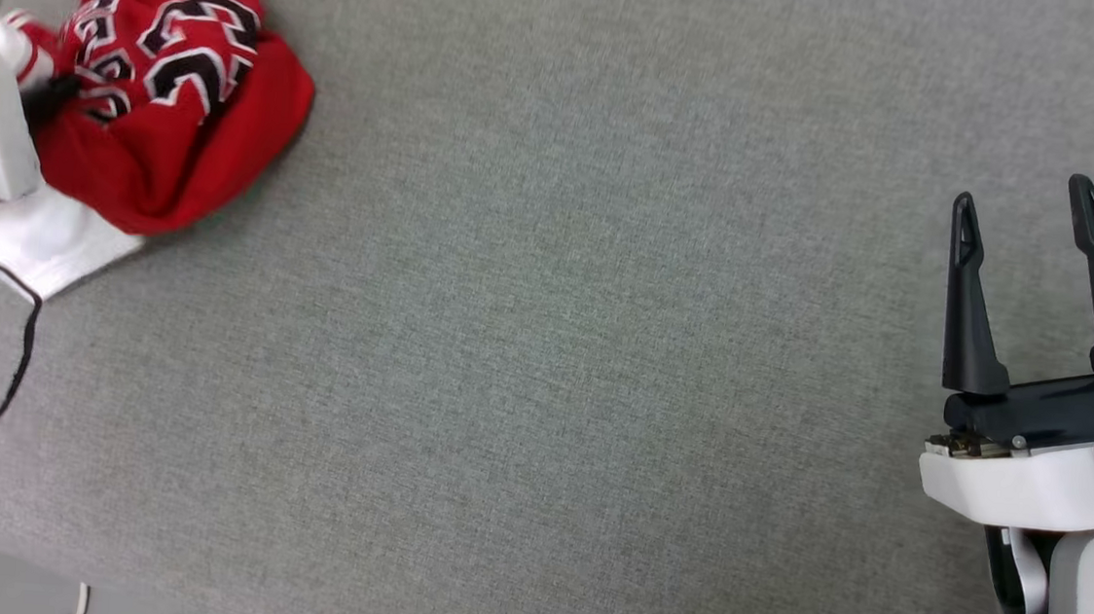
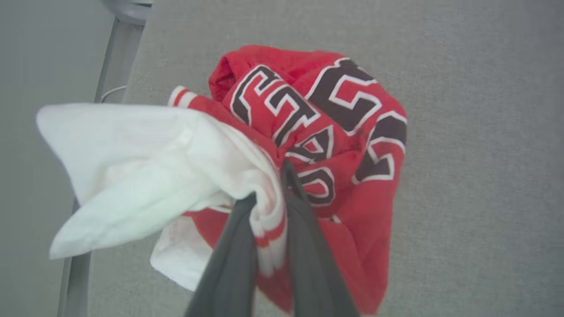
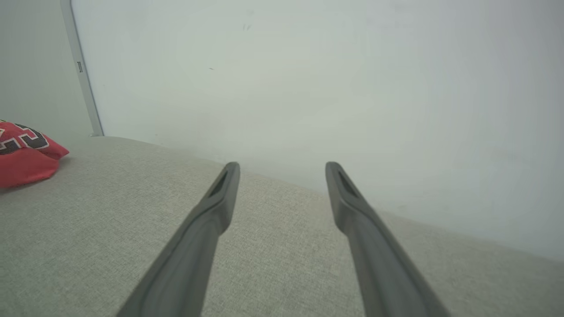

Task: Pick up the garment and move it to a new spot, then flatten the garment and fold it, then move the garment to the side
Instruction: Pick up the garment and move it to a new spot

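The garment (image 1: 173,102) is bunched at the far left of the grey surface (image 1: 554,347), its striped sleeve hem pinched in the left gripper (image 2: 269,182). The right gripper (image 1: 1025,193) is held wide, empty. Pick-up is judged in hand; a lift and carry to open surface is called for.

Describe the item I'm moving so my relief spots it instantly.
On the wide grey fabric surface, look to its far left corner. There is a crumpled red jersey shirt with white sleeves, its striped cuff pinched in the left end effector. Bold black-and-white letters mark it against the plain grey.
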Controlling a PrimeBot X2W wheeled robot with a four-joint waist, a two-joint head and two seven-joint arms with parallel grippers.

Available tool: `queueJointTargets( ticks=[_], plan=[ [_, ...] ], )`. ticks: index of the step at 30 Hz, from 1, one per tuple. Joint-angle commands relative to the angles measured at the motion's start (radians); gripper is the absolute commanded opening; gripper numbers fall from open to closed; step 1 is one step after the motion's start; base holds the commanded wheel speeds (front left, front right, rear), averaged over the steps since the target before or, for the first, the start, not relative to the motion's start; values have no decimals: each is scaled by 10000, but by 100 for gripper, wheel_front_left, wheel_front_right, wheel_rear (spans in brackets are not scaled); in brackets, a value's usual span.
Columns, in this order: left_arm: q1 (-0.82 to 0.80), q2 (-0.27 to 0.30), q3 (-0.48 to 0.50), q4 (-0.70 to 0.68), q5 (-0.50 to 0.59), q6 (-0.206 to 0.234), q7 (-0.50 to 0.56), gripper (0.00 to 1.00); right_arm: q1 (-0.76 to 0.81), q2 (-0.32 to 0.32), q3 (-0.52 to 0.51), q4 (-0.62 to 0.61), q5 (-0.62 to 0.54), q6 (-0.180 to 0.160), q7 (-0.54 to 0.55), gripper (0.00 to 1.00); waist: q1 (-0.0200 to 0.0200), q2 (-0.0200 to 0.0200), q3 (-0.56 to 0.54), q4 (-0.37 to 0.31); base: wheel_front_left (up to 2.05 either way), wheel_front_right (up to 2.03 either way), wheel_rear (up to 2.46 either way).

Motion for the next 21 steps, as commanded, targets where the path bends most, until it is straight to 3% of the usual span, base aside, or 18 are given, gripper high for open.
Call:
queueJointTargets(
  ticks=[1, 10, 21],
  plan=[
    [-207, 162, -168, -315, 71, -3, -68, 0, 118, 63, -29, 23, 119, -9, -21, 100, 1, 0, -298, -86, 0, 0, 0],
    [-764, 479, -1489, -3049, 572, -4, -67, 0, 394, 179, -123, 134, 433, -10, -21, 100, 1, 0, -978, -741, 0, 0, 0],
    [-1693, -851, -3462, -4769, 1424, -2, 329, 0, 207, 183, -292, 103, 1120, -9, -21, 100, 1, 0, -888, -2270, 0, 0, 0]
  ],
)
